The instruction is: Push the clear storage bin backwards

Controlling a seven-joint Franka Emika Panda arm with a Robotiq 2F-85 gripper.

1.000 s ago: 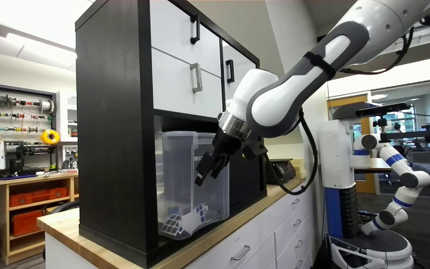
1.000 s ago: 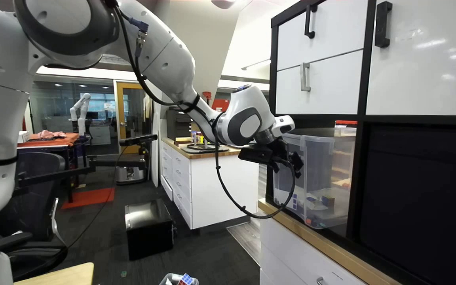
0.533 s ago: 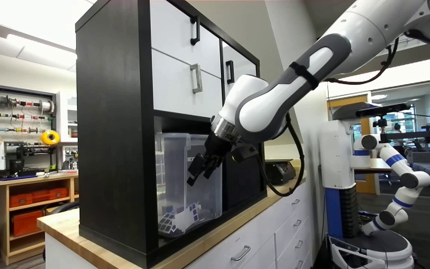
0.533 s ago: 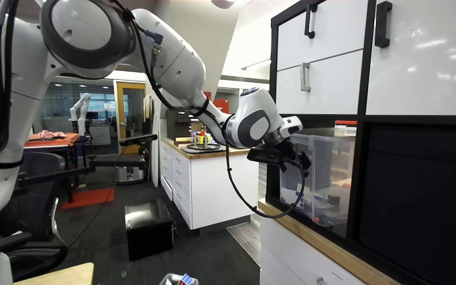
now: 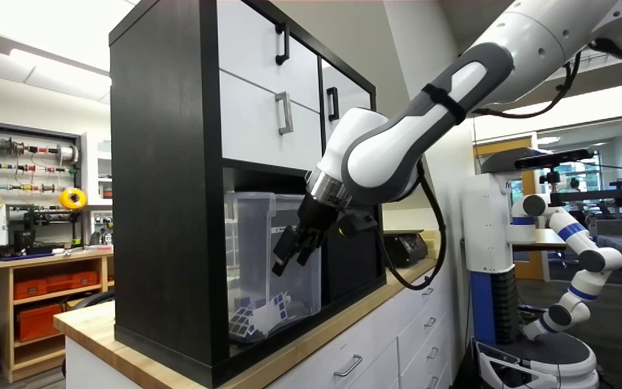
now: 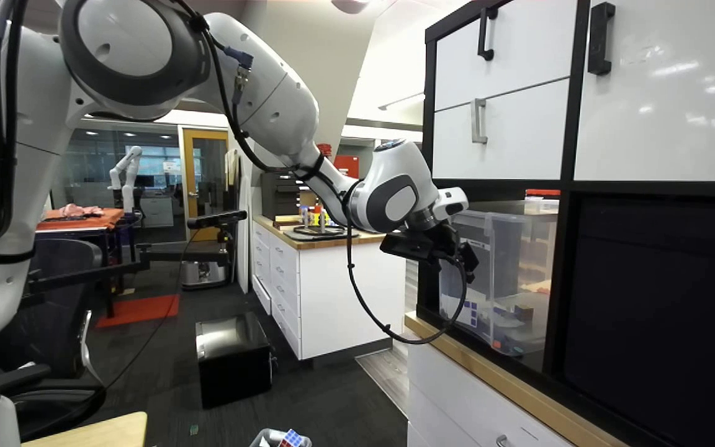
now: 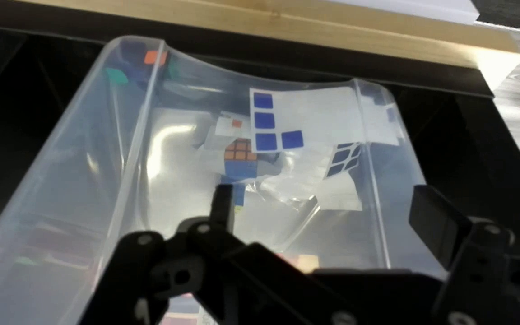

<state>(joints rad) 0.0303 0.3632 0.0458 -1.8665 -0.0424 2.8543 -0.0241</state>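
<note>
Wrist view: the gripper, jaws spread wide, stands at the face of the clear storage bin.

In both exterior views the bin sits upright in a lower, doorless compartment of the black-framed cabinet, beneath white fronts with bar handles, and the gripper tilts downward in front of it; whether the black fingers touch the plastic cannot be told. Through the translucent wall show a white sheet with blue squares and an orange-and-blue cube. In an exterior view, a dark strip of the cabinet's base lies between the bin and the wooden countertop, which runs above white drawers.
</note>
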